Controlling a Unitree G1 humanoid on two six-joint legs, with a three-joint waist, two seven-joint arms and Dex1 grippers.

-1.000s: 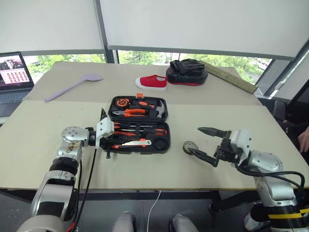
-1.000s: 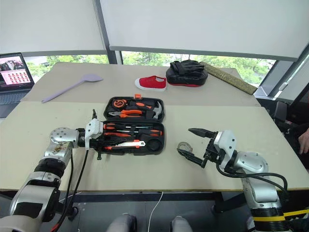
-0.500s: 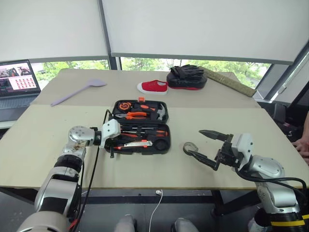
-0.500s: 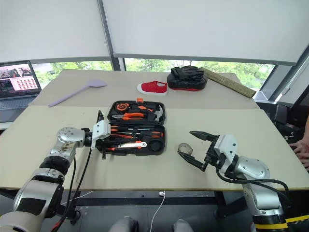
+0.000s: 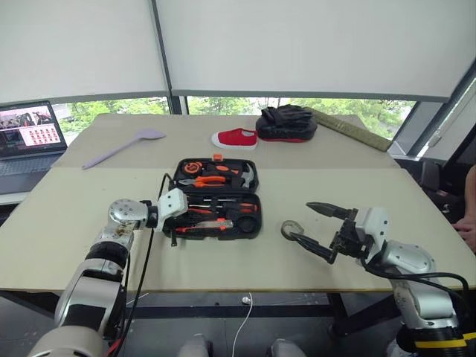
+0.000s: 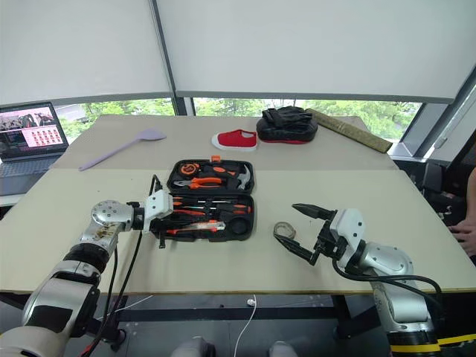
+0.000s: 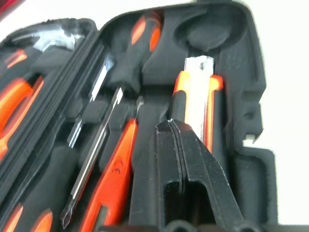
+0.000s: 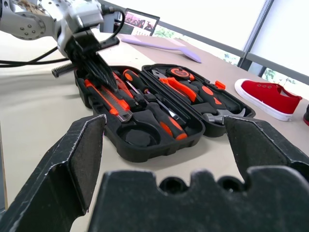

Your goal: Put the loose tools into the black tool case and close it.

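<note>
Left tool [image 7: 176, 130] pinched closed, angled downward; right tool [image 5: 318, 227] level, fingers spread wide.

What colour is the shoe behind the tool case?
Red with a white sole; the shoe shows best in the right wrist view.

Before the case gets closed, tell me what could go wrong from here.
The tape roll lies on the table beside the open right pincer, outside the black tool case; closing now would leave it out. The shut left pincer sits low over the utility knife and screwdrivers, and could knock them from their recesses or get caught under the lid.
</note>
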